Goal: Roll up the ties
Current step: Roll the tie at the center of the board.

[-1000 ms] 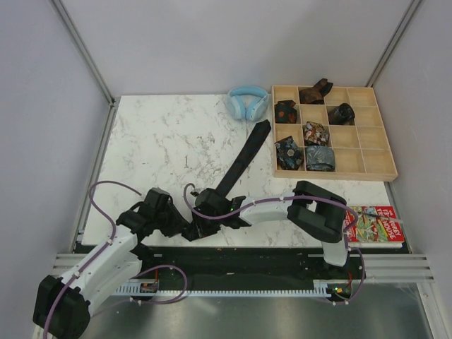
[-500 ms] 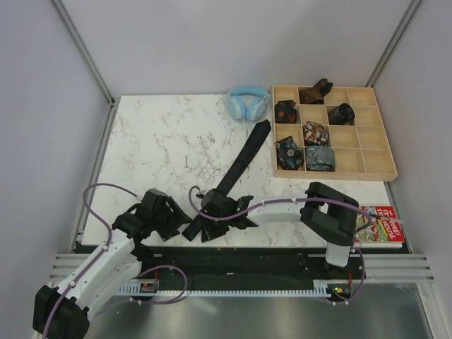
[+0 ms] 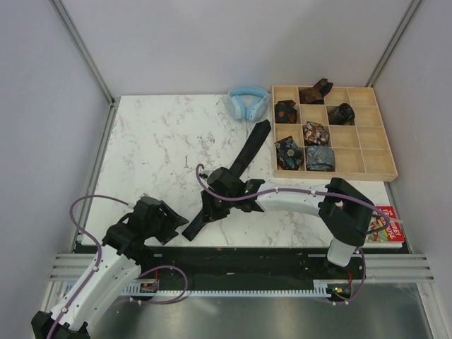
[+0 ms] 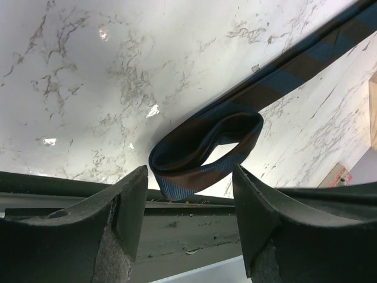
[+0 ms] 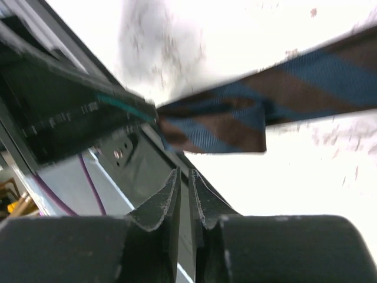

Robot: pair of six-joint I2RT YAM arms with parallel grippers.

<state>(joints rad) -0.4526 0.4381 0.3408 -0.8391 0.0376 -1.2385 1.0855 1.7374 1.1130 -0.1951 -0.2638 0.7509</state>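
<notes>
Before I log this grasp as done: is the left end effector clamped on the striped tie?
No, the left end effector is open, the tie lying loose beyond its fingers.

The overhead view is bright and sharp, with soft shadows on the marble table [image 3: 155,141]. Small glare spots dot it in the left wrist view. The right wrist view is overexposed and blurred, smearing the striped tie [image 5: 283,94].

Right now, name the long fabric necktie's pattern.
Necktie: blue and brown stripes, clearest in left wrist view.
</notes>
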